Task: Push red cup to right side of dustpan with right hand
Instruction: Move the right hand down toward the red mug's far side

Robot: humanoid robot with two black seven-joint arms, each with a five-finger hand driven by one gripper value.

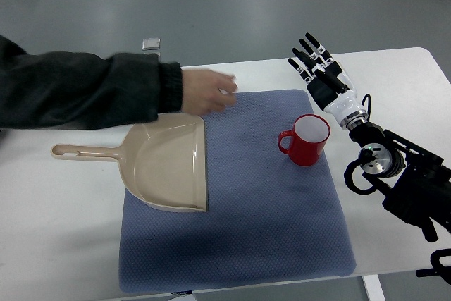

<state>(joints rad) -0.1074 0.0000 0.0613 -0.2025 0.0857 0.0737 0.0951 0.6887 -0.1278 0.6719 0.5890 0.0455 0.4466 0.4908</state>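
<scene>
A red cup [305, 139] stands upright on a blue mat [268, 223], already well to the right of a beige dustpan [165, 163], so the push looks largely done or not needed — though that is a judgement. The robot's right hand [318, 68] hovers just beyond the cup, fingers spread, holding nothing. A person's hand [206, 91] reaches over the mat's far-left corner on a white table [56, 230] — grey floor beyond.
</scene>
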